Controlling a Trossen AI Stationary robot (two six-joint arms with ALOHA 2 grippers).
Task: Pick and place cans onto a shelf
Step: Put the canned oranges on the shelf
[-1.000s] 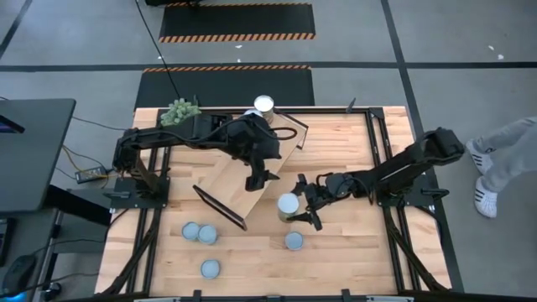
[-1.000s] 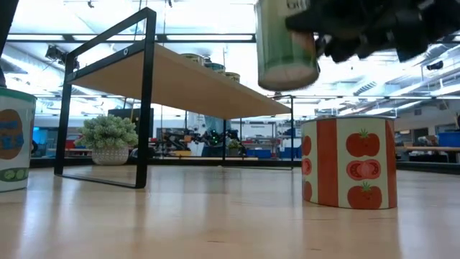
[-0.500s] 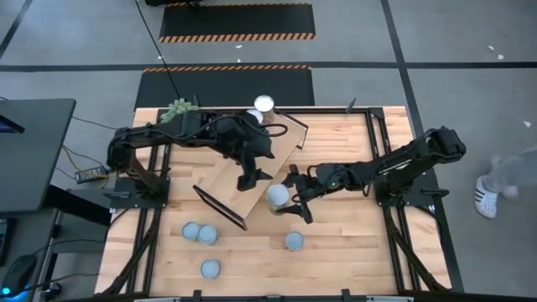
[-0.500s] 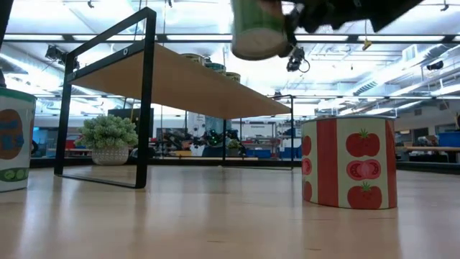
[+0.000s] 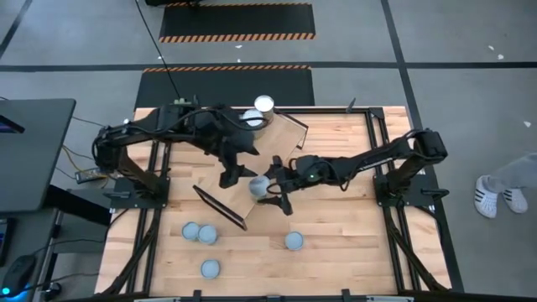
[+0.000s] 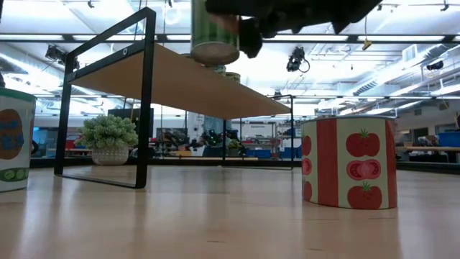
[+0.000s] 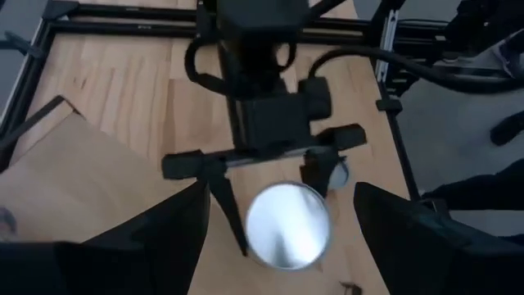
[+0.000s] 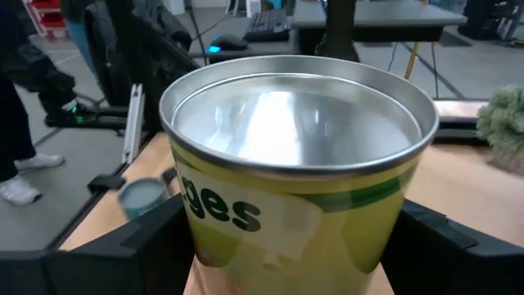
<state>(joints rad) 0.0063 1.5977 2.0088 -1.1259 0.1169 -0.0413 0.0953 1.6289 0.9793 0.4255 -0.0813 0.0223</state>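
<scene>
While we catalogue —
Right gripper [image 5: 270, 191]: clamped on green-labelled can [image 5: 259, 184], above shelf [image 5: 228, 180] near edge.
Left gripper [image 5: 237, 174]: we see it spread, empty, beside.

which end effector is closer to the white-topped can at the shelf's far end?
Left. The left end effector hangs open over the shelf, a short way nearer than that can. The right end effector, holding a can, sits slightly farther, at the shelf's edge.

The right arm reaches far across toward the left, its gripper [image 5: 267, 188] clamped on something raised in the air. The left gripper [image 5: 237, 174] hangs beside it, fingers spread
</scene>
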